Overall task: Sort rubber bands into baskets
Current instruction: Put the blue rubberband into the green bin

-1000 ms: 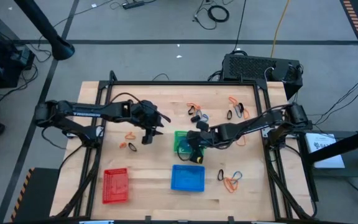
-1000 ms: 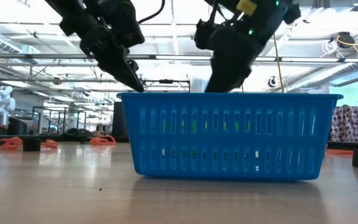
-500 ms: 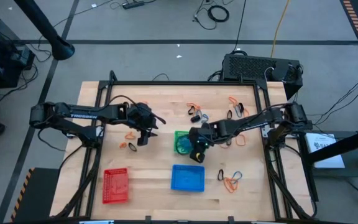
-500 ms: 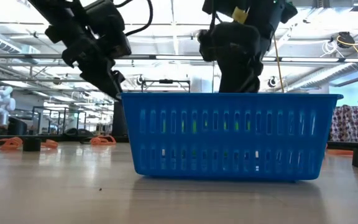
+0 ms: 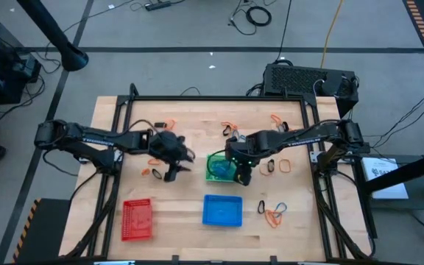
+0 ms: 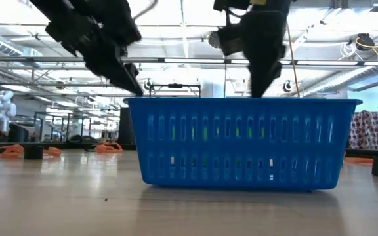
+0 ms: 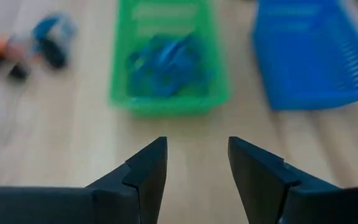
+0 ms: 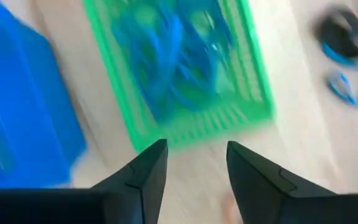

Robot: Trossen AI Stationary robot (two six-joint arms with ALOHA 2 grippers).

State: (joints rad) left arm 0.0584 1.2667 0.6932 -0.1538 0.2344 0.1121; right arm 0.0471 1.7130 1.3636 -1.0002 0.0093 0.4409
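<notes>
a pale wooden table (image 5: 190, 228) is sitting on a grey floor strewn with cables, and a black box (image 5: 309, 79) is standing just behind its far right corner. the low view is looking past the table into a large hall with ceiling beams and lights, which the high view is not showing.

on the table, the green basket (image 5: 219, 168) is lying near the middle, the blue basket (image 5: 222, 210) is sitting nearer the front edge, and the red basket (image 5: 137, 219) is resting at the front left. blue rubber bands (image 8: 179, 56) are filling the green basket; only the wrist views are showing this clearly. loose rubber bands (image 5: 274, 213) in orange, blue and black are lying front right of the blue basket, more are lying along the far side (image 5: 230, 131), and a few orange ones (image 5: 153, 160) are lying on the left. the low view is showing mostly the blue basket's mesh wall, with orange bands far off at the left.

the right gripper (image 5: 243, 175) is hanging at the green basket's right side, its fingers (image 8: 143, 174) standing apart and holding nothing. the left gripper (image 5: 175, 171) is hovering over bare wood left of the green basket, its fingers (image 7: 146, 171) spread with a clear gap, gripping nothing.
</notes>
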